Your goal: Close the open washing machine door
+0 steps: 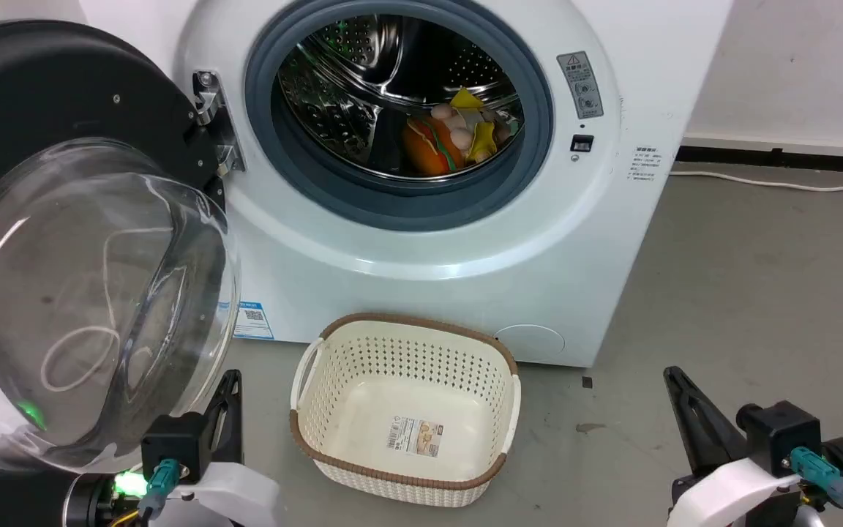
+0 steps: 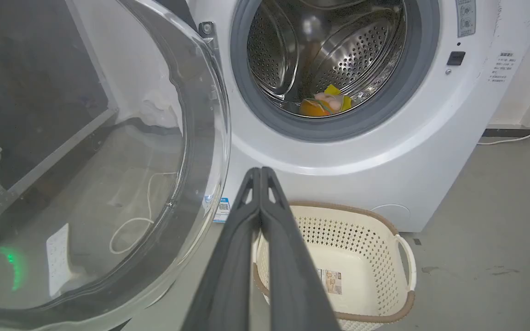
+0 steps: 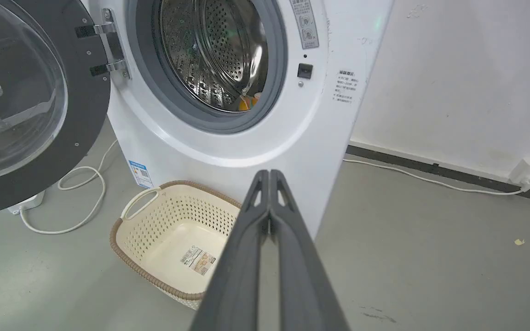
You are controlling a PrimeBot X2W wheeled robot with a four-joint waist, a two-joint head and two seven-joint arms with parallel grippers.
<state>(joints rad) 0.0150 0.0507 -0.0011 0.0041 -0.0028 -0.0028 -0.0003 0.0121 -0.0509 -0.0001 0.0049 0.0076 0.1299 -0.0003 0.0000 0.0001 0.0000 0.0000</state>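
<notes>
Dark and pressed together, both my jaws hold nothing. My left jaws are nearer: the washing machine door [image 1: 92, 293] hangs wide open just left of them, hinged on the washing machine [image 1: 429, 256] beyond. I'd push it rightward.

Head view down onto the washing machine [image 1: 436, 293] — both wrist views lower, toward the same front and basket [image 1: 407, 362].

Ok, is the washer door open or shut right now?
Open: the washing machine door is swung out on its hinge, leaving the steel drum and the colourful items inside exposed.
</notes>
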